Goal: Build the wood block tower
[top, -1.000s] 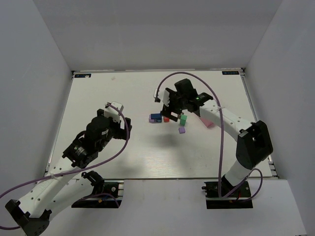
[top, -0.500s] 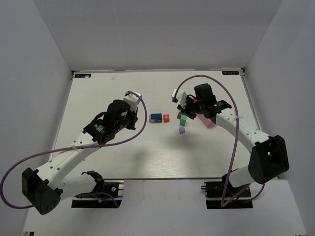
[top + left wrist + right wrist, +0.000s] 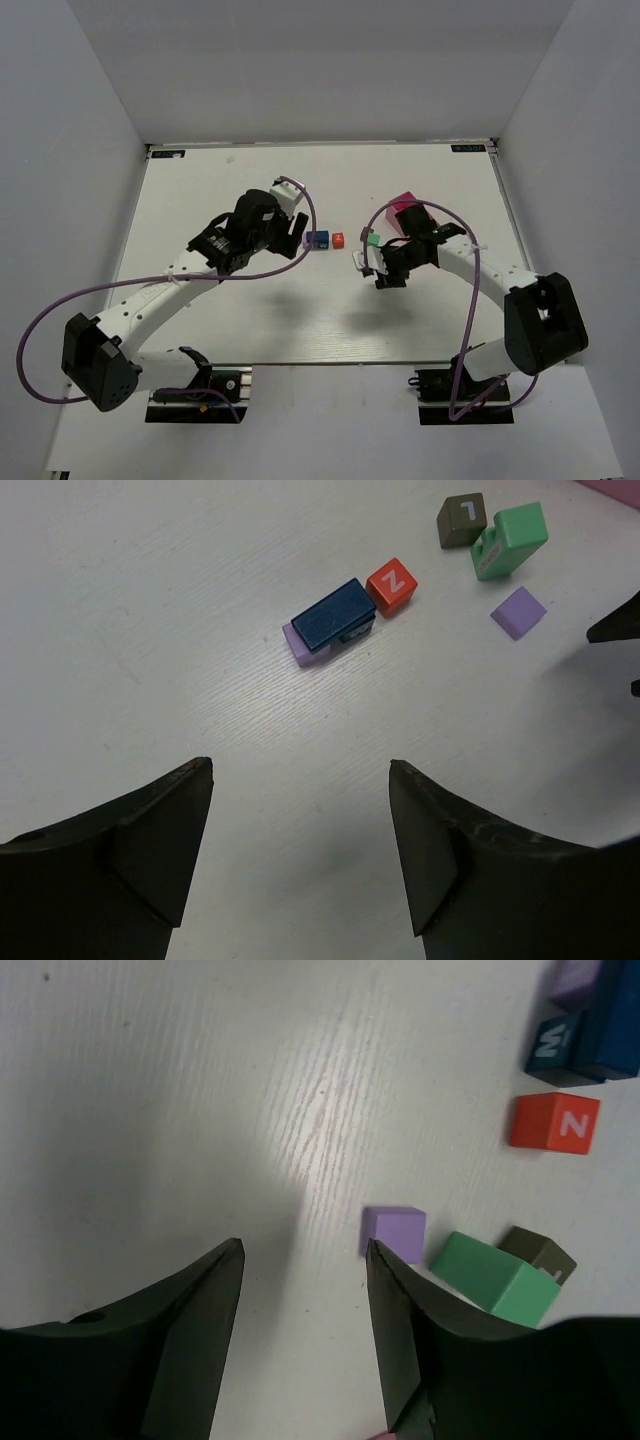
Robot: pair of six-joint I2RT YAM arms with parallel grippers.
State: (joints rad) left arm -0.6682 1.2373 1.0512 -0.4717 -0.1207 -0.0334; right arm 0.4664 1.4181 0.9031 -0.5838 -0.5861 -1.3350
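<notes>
"How are my tools sitting?"

"Your left tool [image 3: 300, 780] and right tool [image 3: 305, 1260] are both hanging with jaws apart, gripping nothing, over the bare counter [image 3: 150, 1080]."

"And the blocks?"

"In the left wrist view, the blue brick [image 3: 333, 613] is overlapping a lilac block [image 3: 297, 645] at upper centre, with the red cube [image 3: 392, 586] just beside it. The green brick [image 3: 510, 538] and lilac cube [image 3: 518, 612] are lying at upper right."

"Which step?"

"You are choosing a block, I judge. The lilac cube is lying just ahead of your right tool, so straddle it without nudging the green brick."
</notes>
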